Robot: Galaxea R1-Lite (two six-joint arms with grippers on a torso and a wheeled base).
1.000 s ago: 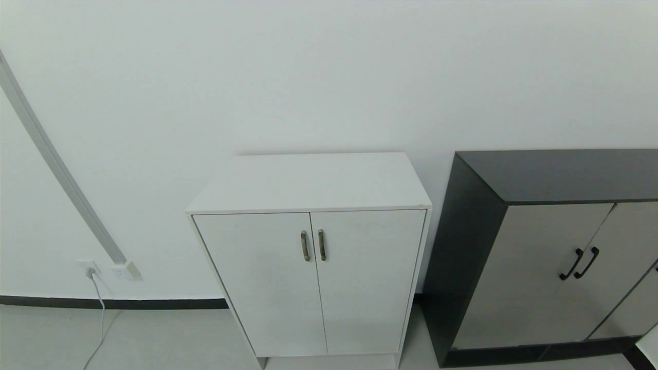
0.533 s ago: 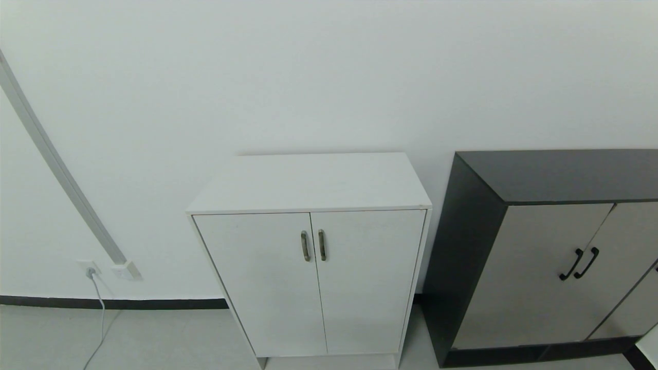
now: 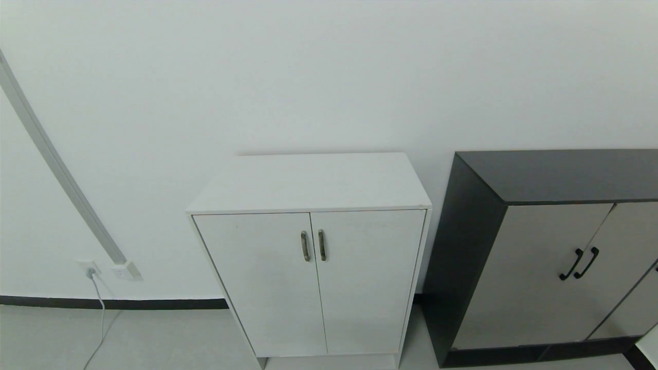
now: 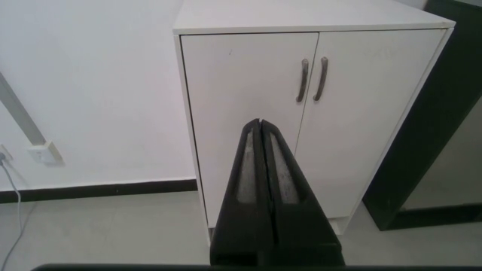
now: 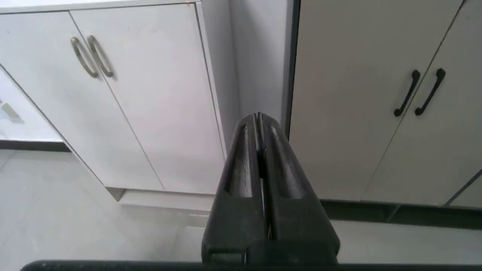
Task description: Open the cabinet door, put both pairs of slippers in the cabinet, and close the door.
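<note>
A white two-door cabinet (image 3: 308,246) stands against the wall with both doors closed and two metal handles (image 3: 313,245) side by side at the middle seam. In the left wrist view my left gripper (image 4: 260,124) is shut with nothing in it, some way in front of the white cabinet (image 4: 248,98), below its handles (image 4: 312,79). In the right wrist view my right gripper (image 5: 258,118) is shut and holds nothing, facing the gap between the white cabinet (image 5: 143,98) and a dark cabinet (image 5: 361,98).
A black-framed cabinet (image 3: 545,246) with grey doors and black handles (image 3: 580,263) stands right of the white one. A wall socket with a plugged cable (image 3: 92,288) and a slanted cable duct (image 3: 56,164) are on the left wall. Grey floor (image 3: 128,339) lies in front.
</note>
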